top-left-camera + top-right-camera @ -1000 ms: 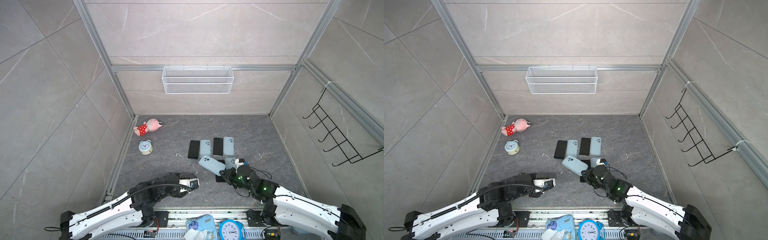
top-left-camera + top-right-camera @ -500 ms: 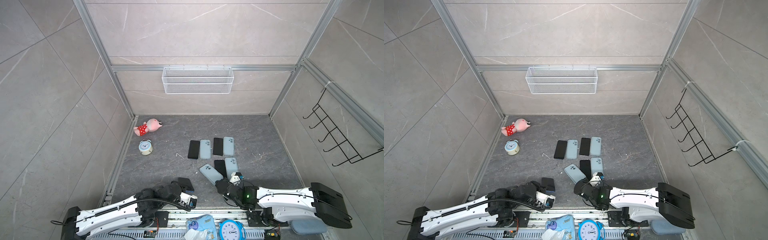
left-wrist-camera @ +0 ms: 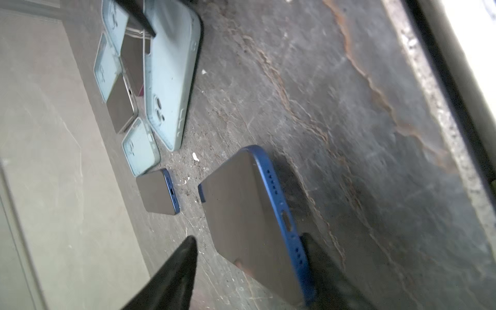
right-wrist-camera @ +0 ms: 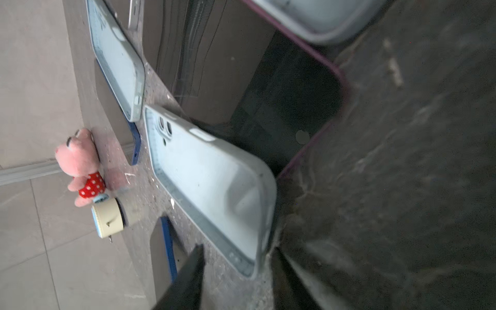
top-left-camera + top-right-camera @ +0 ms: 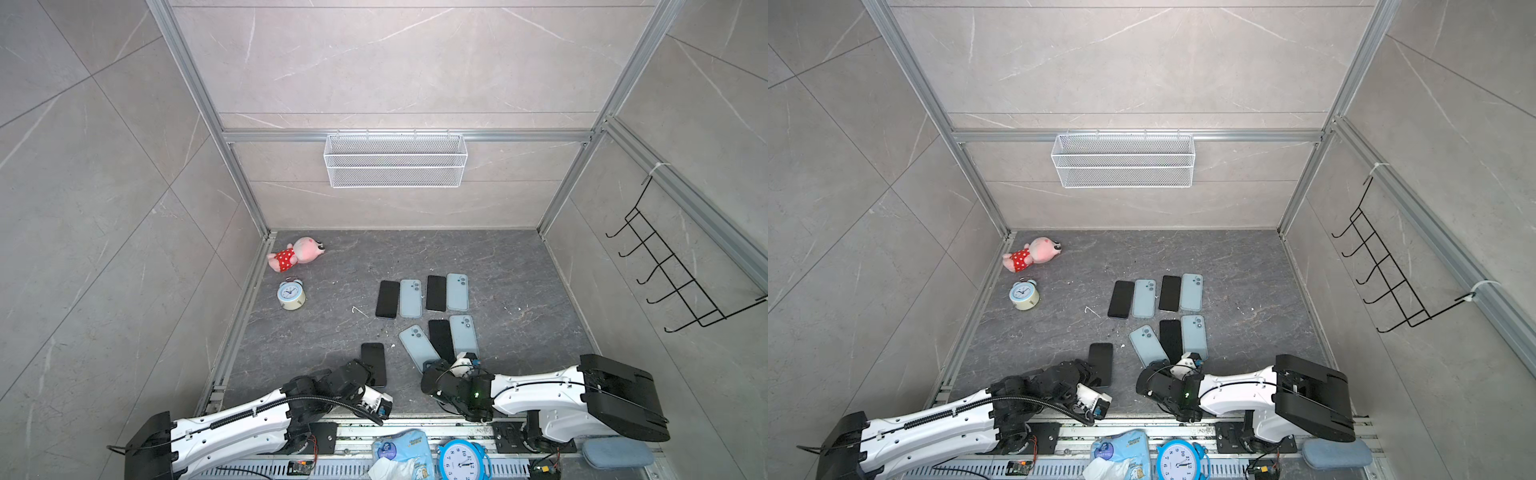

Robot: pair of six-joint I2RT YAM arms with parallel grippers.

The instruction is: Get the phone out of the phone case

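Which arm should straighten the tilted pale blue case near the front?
Right. The right gripper is open at the near end of the tilted case; the left gripper straddles the dark phone farther left.

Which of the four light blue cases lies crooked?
The near-row left case; it lies slanted, while the other three lie straight.

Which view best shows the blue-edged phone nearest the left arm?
Left wrist view: the blue-edged phone lies close up, port and speaker holes clear. Both top views show a small dark slab; the right wrist view catches only its edge.
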